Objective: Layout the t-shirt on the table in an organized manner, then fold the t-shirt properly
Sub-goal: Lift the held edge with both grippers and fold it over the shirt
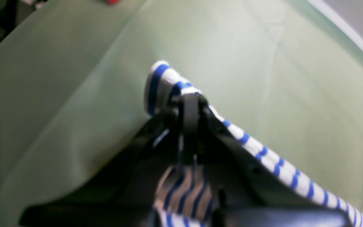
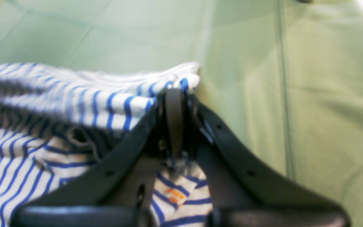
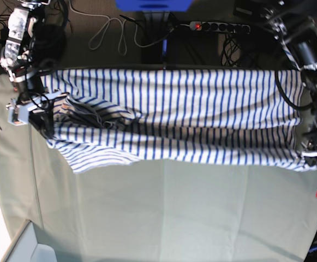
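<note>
Both clamped on shirt (image 3: 174, 120): left end effector (image 1: 190, 108) pinches one edge, right end effector (image 2: 174, 104) the opposite edge. Shirt hangs stretched between them over far side of counter (image 3: 174, 213), bunched near the right one. Keep tension even, lower both together, drag toward far edge so folds flatten.

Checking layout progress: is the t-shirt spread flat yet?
No. The t-shirt hangs stretched between both tools, one sleeve end bunched.
</note>
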Available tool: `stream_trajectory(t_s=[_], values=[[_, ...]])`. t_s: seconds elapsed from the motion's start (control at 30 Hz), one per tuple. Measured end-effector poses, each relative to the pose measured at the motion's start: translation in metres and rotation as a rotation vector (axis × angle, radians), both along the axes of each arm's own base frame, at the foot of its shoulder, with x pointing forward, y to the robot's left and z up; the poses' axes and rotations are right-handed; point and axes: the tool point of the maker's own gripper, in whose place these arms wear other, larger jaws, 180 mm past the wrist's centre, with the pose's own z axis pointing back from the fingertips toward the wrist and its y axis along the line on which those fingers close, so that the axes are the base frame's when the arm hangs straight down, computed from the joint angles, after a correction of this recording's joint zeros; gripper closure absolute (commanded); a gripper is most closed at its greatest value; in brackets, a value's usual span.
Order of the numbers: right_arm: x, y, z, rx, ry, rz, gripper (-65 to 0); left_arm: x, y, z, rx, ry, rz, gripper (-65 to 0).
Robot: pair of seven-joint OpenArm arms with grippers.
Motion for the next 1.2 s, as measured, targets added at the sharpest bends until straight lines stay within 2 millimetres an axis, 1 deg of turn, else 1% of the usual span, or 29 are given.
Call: stream_trajectory(t_s=[0.07, 0.13, 0.23, 0.3, 0.37, 0.43, 0.5, 0.57, 0.63, 0.73, 0.8, 0.9, 0.97, 1.03, 1.1, 1.2], values=[[-0.004, -0.001, 0.002, 0.007, -0.024, -0.005, 0.0, -0.014, -0.005, 0.004, -0.003, 0.015, 0.0, -0.2], [-0.011, 0.0, -0.002, 0.011, -0.016, -0.007, 0.0, -0.031, -0.009, 0.006, -0.005, 0.02, 0.009, -0.2], [-0.026, -0.001, -0.008, 0.016, -0.004, -0.011, 0.0, -0.062, -0.013, -0.007, -0.012, 0.07, 0.029, -0.2], [-0.029, -0.002, -0.008, 0.018, -0.011, -0.015, 0.0, -0.081, -0.013, -0.016, -0.011, 0.106, 0.042, -0.2], [-0.031, -0.002, -0.006, 0.021, -0.024, -0.017, 0.0, -0.093, -0.007, -0.021, -0.01, 0.125, 0.062, -0.2], [-0.034, -0.002, -0.006, 0.022, -0.028, -0.018, 0.0, -0.103, 0.002, -0.021, -0.009, 0.129, 0.091, -0.2], [-0.042, -0.003, -0.007, 0.024, -0.027, -0.019, 0.0, -0.113, 0.012, -0.021, -0.008, 0.13, 0.125, -0.2], [-0.051, -0.003, -0.011, 0.029, -0.02, -0.024, 0.0, -0.122, 0.019, -0.022, -0.005, 0.138, 0.147, -0.2], [-0.056, -0.005, -0.018, 0.04, -0.01, -0.035, 0.0, -0.126, 0.023, -0.022, -0.004, 0.142, 0.16, -0.2], [-0.064, -0.01, -0.032, 0.066, 0.006, -0.061, 0.0, -0.13, 0.022, -0.024, -0.006, 0.148, 0.157, -0.2], [-0.071, -0.012, -0.043, 0.08, 0.024, -0.077, 0.0, -0.136, 0.021, -0.028, -0.004, 0.162, 0.158, -0.2], [-0.08, -0.017, -0.055, 0.095, 0.039, -0.097, 0.0, -0.154, 0.017, -0.039, -0.012, 0.203, 0.162, -0.2], [-0.083, -0.022, -0.059, 0.091, 0.05, -0.102, 0.0, -0.167, 0.01, -0.05, -0.027, 0.241, 0.164, -0.2], [-0.085, -0.024, -0.06, 0.094, 0.048, -0.108, 0.0, -0.177, 0.007, -0.057, -0.036, 0.262, 0.165, -0.2], [-0.087, -0.025, -0.064, 0.095, 0.061, -0.11, 0.0, -0.183, 0.008, -0.059, -0.037, 0.27, 0.174, -0.2], [-0.089, -0.028, -0.066, 0.089, 0.071, -0.109, 0.0, -0.179, 0.004, -0.058, -0.073, 0.236, 0.18, -0.4]])
